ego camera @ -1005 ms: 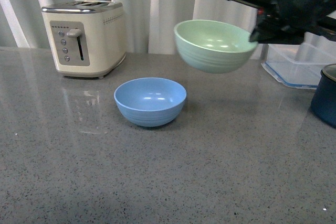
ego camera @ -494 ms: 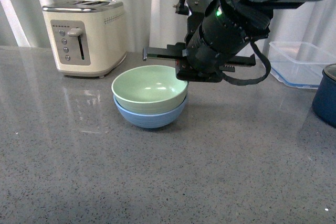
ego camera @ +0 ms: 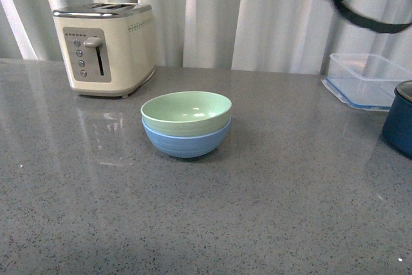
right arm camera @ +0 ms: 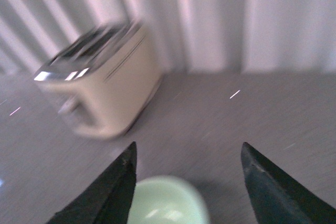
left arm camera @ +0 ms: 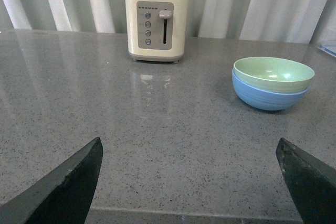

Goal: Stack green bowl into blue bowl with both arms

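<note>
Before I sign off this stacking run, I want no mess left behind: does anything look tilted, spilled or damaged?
Nothing stands out. The green bowl sits nested in the blue bowl, its rim about level. The toaster stands upright behind them, and the counter shows no spill or crack.

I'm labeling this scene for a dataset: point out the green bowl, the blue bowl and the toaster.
green bowl (ego camera: 187,107), front view, on its inside surface.
blue bowl (ego camera: 187,144), front view, on its outer wall under the green rim.
toaster (ego camera: 90,54), front view, on its control panel.

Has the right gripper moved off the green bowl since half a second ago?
Yes. The right gripper has risen from beside the green bowl to well above the toaster, open.
</note>
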Motion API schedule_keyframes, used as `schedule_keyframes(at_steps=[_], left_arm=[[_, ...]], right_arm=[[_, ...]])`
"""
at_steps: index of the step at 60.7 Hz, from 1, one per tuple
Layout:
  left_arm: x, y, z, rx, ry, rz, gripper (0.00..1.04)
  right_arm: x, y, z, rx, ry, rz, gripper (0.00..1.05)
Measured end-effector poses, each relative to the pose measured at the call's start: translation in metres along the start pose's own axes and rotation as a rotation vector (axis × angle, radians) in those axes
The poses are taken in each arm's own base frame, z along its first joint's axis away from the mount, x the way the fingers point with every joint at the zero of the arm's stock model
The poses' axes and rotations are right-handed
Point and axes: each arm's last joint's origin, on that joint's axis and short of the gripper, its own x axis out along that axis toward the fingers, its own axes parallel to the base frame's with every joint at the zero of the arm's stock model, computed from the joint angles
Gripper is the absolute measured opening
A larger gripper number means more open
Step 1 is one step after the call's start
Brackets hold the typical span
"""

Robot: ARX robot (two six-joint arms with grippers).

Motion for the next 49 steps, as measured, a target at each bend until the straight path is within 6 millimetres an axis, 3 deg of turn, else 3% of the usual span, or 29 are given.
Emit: schedule_keyframes(at_steps=[5,11,18,38,49], left_arm=[[0.000,0.000,0.000,0.000,0.000,0.002,0.98],[0.000,0.000,0.000,0.000,0.000,0.002,0.98],[0.000,0.000,0.000,0.000,0.000,0.000,0.98],[0.000,0.000,0.000,0.000,0.000,0.002,0.98],[0.000,0.000,0.000,0.000,0.000,0.002,0.98]], right_arm=[[-0.031,-0.028,-0.008,-0.090,-0.136,-0.166,0.37],[-0.059,-0.057,-0.035,-0.148,-0.116,-0.205,0.19],[-0.089,-0.078,-0.058,-0.178,-0.078,-0.212,0.00],[-0.155,-0.108,-0.087,-0.192,-0.071,-0.209,0.01],[-0.178,-0.115,-0.096,-0.191,-0.078,-0.207,0.01]])
